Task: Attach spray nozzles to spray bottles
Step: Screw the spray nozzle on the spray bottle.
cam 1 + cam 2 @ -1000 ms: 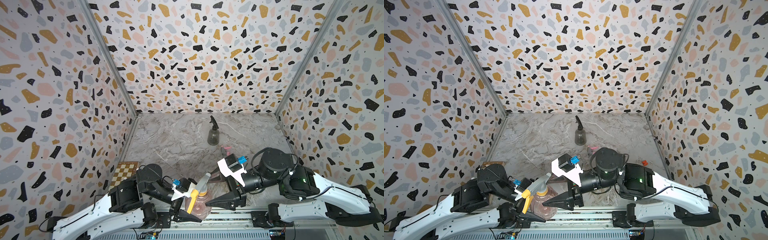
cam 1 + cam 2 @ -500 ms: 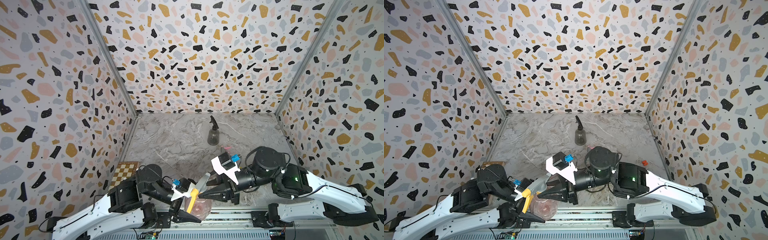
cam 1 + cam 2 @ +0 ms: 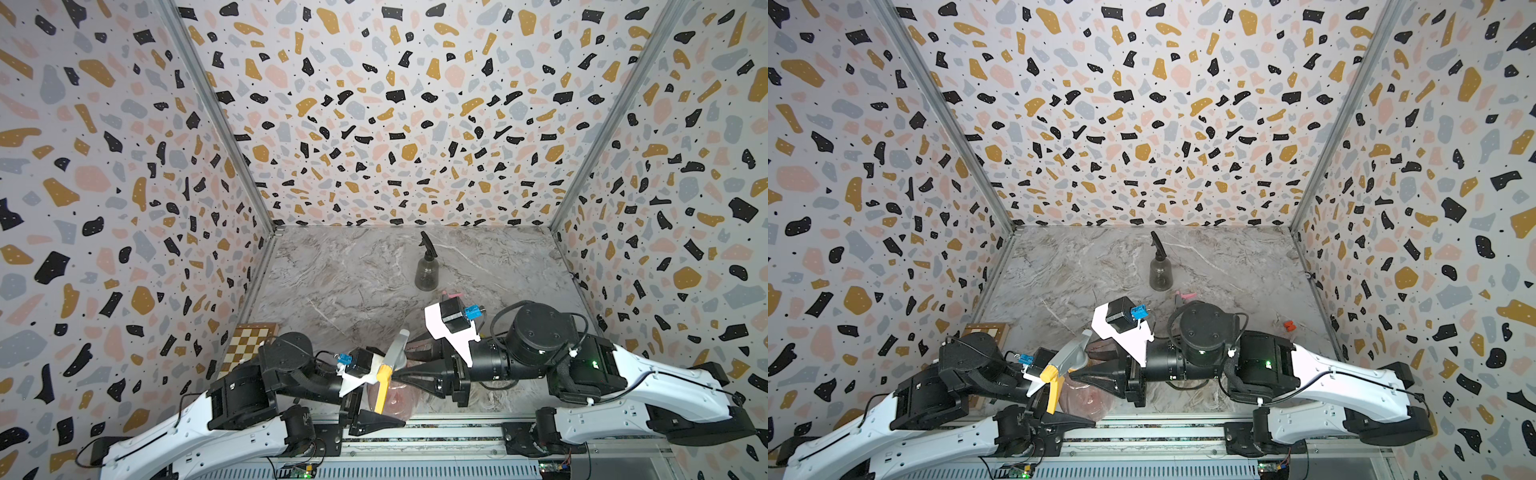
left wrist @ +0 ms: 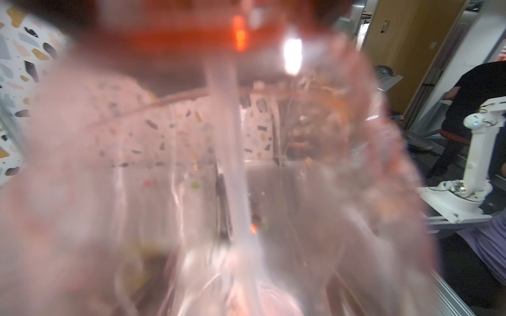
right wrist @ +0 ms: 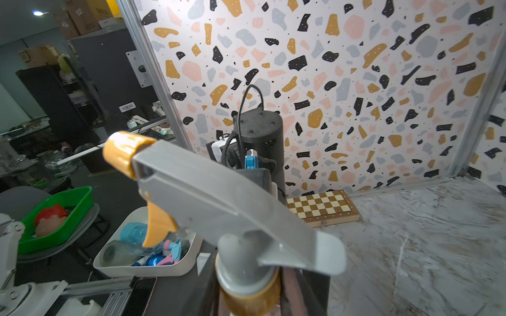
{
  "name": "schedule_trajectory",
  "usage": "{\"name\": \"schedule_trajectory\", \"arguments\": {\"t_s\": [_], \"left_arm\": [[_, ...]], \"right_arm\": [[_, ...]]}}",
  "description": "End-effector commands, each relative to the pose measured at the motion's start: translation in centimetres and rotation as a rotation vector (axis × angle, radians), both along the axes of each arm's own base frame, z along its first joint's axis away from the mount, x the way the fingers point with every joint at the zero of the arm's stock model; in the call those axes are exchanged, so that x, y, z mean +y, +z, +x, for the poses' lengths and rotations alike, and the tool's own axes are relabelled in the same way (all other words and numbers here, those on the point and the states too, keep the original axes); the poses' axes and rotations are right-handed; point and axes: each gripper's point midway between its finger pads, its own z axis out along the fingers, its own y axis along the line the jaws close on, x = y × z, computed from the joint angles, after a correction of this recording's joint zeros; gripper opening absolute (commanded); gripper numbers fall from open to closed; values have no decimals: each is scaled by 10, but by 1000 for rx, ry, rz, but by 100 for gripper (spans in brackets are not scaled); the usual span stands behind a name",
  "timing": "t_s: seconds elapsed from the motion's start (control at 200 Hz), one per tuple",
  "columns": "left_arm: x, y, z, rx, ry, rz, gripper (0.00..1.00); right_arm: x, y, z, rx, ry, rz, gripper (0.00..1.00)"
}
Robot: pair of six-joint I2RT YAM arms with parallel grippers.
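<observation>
Two grippers, two bottles and three nozzles, listed left to right.

- Chessboard [image 3: 249, 343]: front-left corner, against the wall; unmoved.
- Left gripper [image 3: 376, 401]: fingers clamped on the pink bottle [image 3: 395, 401], upright at the table's [image 3: 353, 270] front edge by the rail; same as a second ago.
- Grey-orange nozzle [image 3: 395, 353]: seated on the pink bottle's neck.
- Right gripper [image 3: 401, 361]: a second ago spread wide and further right; now its fingers are narrowed onto the grey-orange nozzle's collar from the right.
- Grey bottle [image 3: 426, 274]: mid-table towards the back, well apart, black nozzle [image 3: 427, 243] on top. Open marble lies around it and across the back left.
- Pink nozzle [image 3: 1185, 296]: lying just behind the right wrist.
- Orange piece [image 3: 1287, 325]: near the right wall; too small to identify.
- Barcode sticker [image 5: 127, 107]: on a cabinet outside the cell; print unreadable.
</observation>
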Motion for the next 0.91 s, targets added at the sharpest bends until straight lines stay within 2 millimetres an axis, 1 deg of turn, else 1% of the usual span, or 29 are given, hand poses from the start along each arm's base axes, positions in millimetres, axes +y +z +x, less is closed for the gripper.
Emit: {"name": "schedule_trajectory", "arguments": {"t_s": [0.0, 0.195, 0.265, 0.3, 0.32, 0.355, 0.41, 0.455, 0.501, 0.541, 0.596, 0.656, 0.706, 0.776, 0.901], "left_arm": [[-4, 14, 48, -70, 257, -53, 0], [-5, 13, 54, -79, 286, -48, 0], [-4, 13, 53, -78, 281, -49, 0], [-3, 13, 50, -79, 272, -51, 0], [-2, 13, 50, -79, 269, -50, 0], [0, 13, 46, -81, 254, -53, 0], [2, 13, 40, -84, 223, -53, 0], [4, 12, 32, -81, 185, -51, 0], [6, 11, 20, -79, 121, -44, 0], [7, 10, 11, -70, 75, -40, 0], [9, 8, -2, -59, 1, -29, 0], [11, 7, -14, -39, -67, -22, 0], [12, 5, -24, -22, -127, -17, 0], [11, 4, -30, 3, -169, -5, 0], [10, 2, -36, 28, -218, 13, 0]], "right_arm": [[19, -35, 7, 118, -117, -101, 0], [36, -48, 15, 138, -226, -145, 0], [34, -49, 19, 128, -256, -164, 0], [30, -45, 21, 109, -263, -165, 15], [26, -42, 21, 96, -261, -160, 27], [19, -37, 21, 74, -255, -156, 42], [6, -29, 16, 33, -220, -140, 59], [-7, -20, 9, -7, -170, -123, 68], [-22, -13, 0, -53, -108, -110, 73], [-34, -6, -9, -85, -52, -88, 76], [-49, 3, -11, -109, -37, -61, 80], [-60, 13, -15, -143, -14, -27, 84], [-64, 22, -15, -170, -8, -10, 85], [-67, 35, -17, -210, 7, 14, 87], [-58, 47, -23, -271, 51, 9, 88]]}}
